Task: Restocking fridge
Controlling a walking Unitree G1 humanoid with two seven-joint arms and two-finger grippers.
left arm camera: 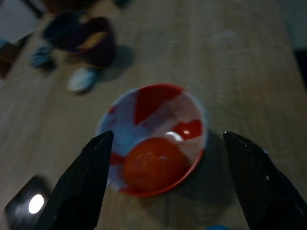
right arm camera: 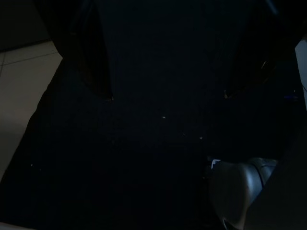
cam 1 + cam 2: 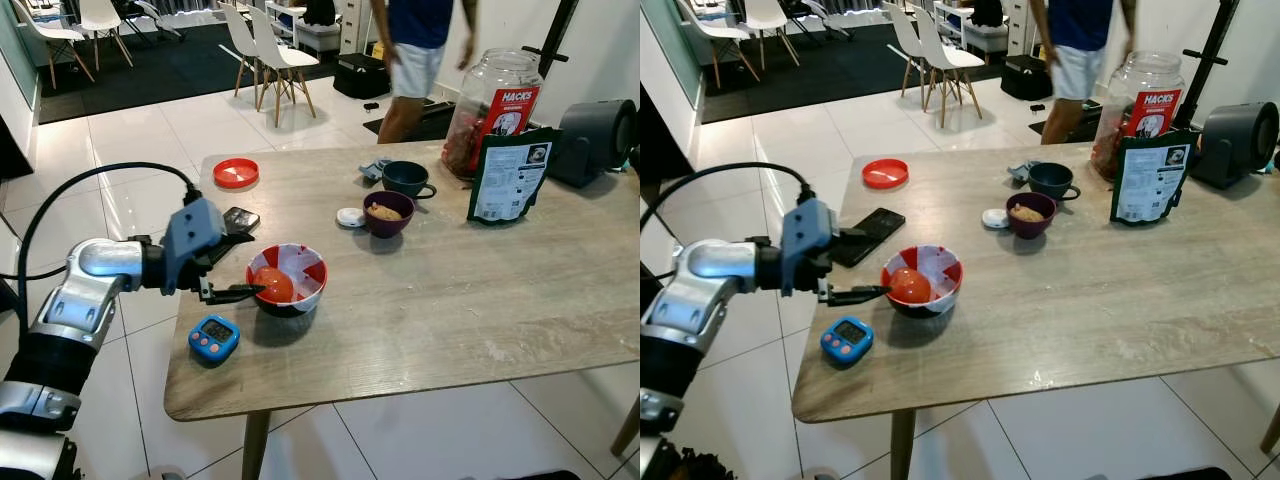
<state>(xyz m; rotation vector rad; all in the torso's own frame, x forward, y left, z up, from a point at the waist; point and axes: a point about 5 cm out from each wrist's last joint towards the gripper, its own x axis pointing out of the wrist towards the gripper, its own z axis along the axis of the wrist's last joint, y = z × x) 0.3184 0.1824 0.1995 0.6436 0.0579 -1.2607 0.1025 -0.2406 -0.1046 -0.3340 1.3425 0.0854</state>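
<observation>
A red-and-white bowl (image 3: 310,262) stands near the left front of the wooden table (image 3: 450,310). Inside it lies a round red-orange tomato (image 3: 273,285). My left gripper (image 3: 240,266) is open at the bowl's left rim, one black finger above the table and the other at the rim's near side. In the left wrist view its fingers (image 1: 81,191) stand wide apart on either side of the bowl (image 1: 144,103) and the tomato (image 1: 153,163), touching neither. The right wrist view is very dark, with that arm hanging idle.
A blue timer (image 3: 214,338) lies by the front left edge and a black phone (image 3: 240,218) behind my gripper. Further back are a red lid (image 3: 236,172), a purple bowl (image 3: 388,212), a dark cup (image 3: 406,178), a jar (image 3: 490,110) and a black pouch (image 3: 508,175). A person (image 3: 420,50) stands beyond.
</observation>
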